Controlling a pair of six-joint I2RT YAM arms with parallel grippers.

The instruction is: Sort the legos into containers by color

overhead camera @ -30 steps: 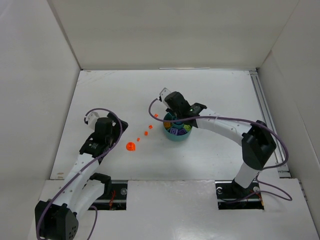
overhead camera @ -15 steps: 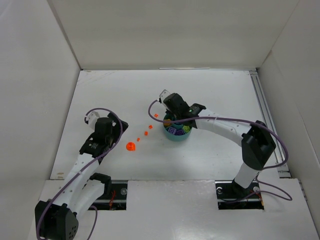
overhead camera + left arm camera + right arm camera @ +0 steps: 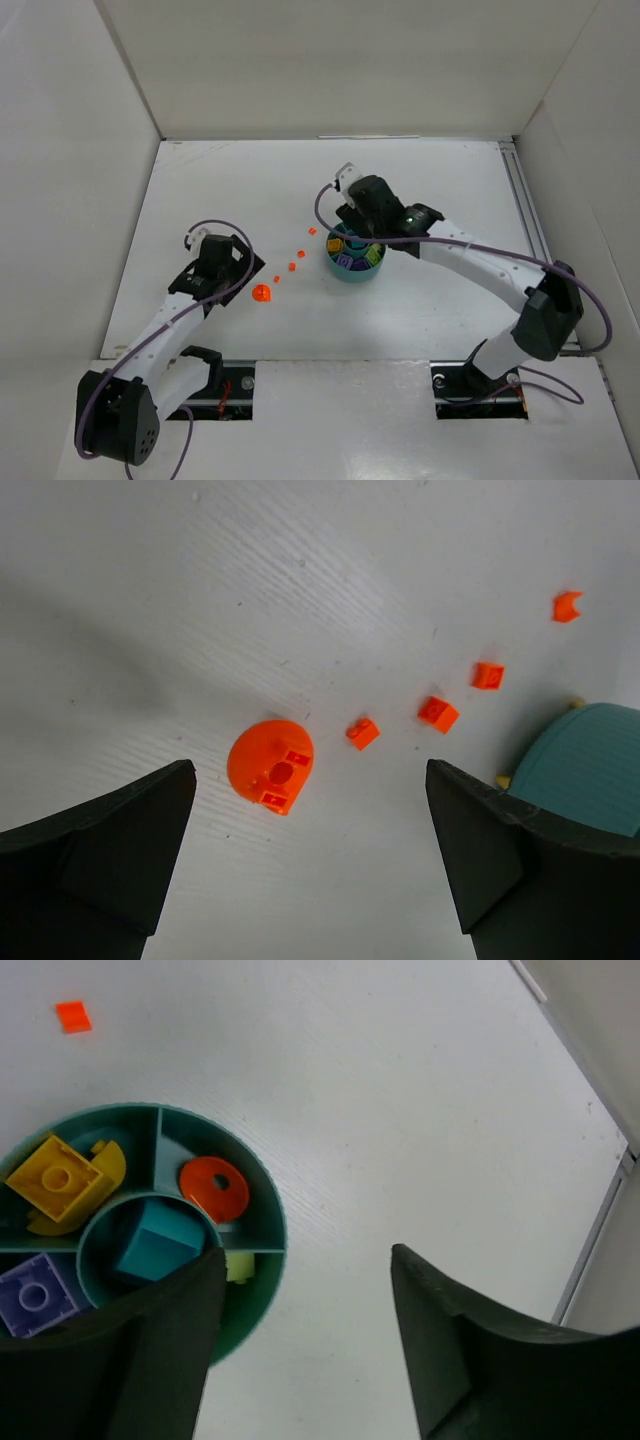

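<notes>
The round teal dish holds sorted legos: a yellow brick, an orange disc, a teal cube in the centre cup, a purple brick and a lime piece. My right gripper hangs open and empty over the dish's rim. On the table left of the dish lie a large round orange piece and several small orange bricks. My left gripper is open just short of the round piece.
White walls enclose the table on three sides. A metal rail runs along the right edge. One small orange brick lies just left of the dish. The dish's wall shows at the right of the left wrist view.
My right gripper has opened and drawn back from the dish. My left arm has moved right, closer to the large round orange piece.
</notes>
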